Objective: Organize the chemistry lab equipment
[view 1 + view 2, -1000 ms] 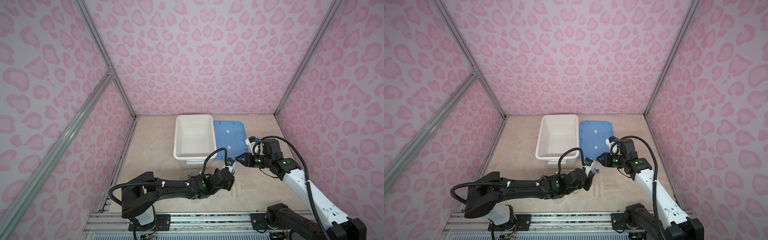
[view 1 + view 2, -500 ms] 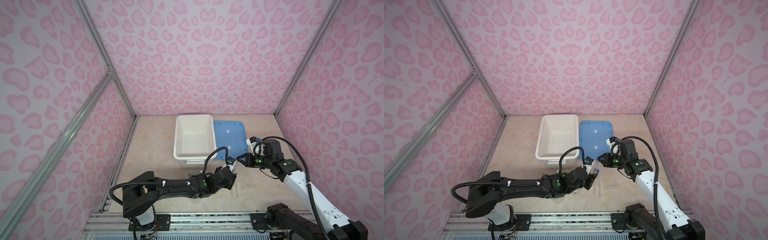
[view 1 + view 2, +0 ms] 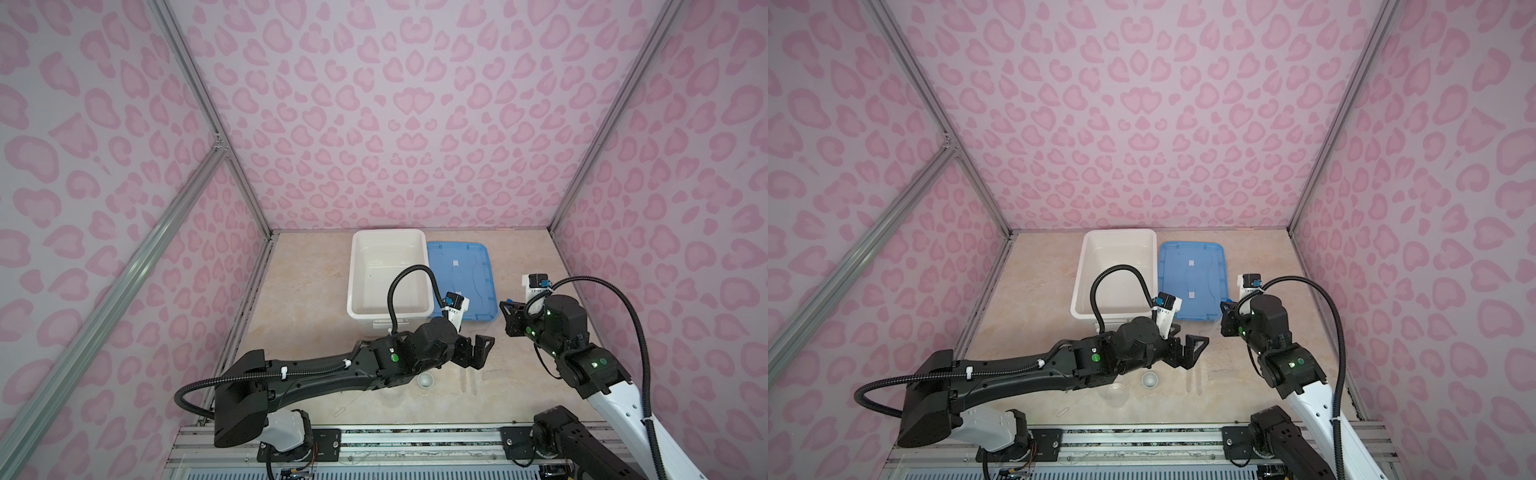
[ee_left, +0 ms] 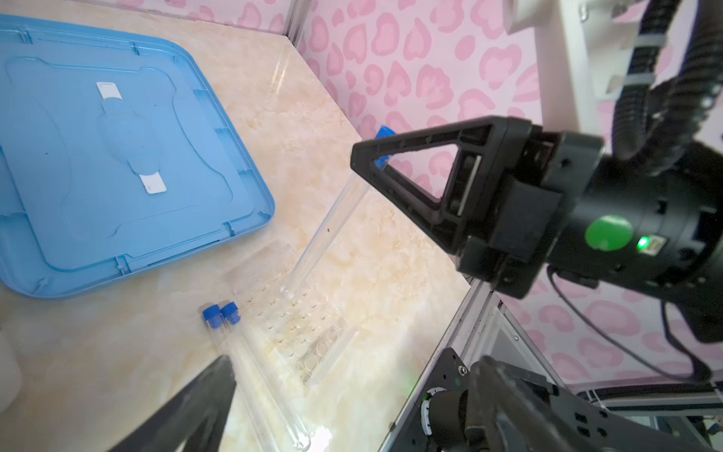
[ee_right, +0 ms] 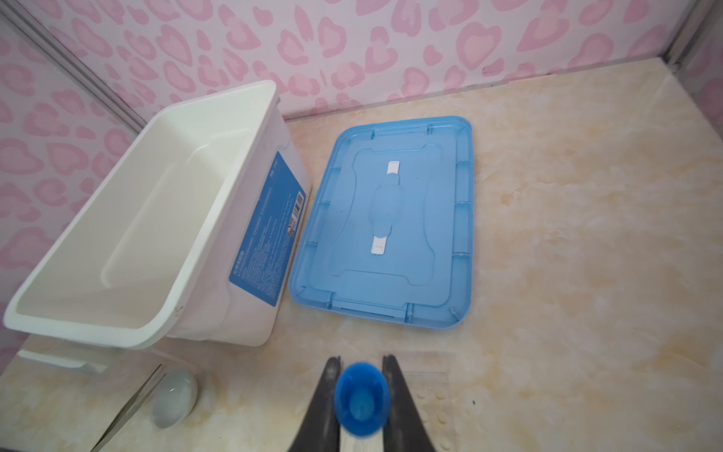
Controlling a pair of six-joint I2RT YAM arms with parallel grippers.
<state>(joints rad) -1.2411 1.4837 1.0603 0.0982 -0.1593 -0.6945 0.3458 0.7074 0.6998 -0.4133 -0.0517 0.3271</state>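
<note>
Clear plastic tube [image 4: 324,235], blue-capped, hung tilted in the right gripper [image 5: 360,370], which pinched it at the cap, its base just above the clear rack [image 4: 313,328]. The left gripper [image 3: 475,353] gaped empty beside that rack. The tube likely needed straightening upright before being lowered into a hole.

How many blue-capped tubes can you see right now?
3. One tube is gripped by the right tool, tilted, lower end over the clear rack. Two tubes lie side by side on the table beside that rack. The left arm may hide others.
</note>
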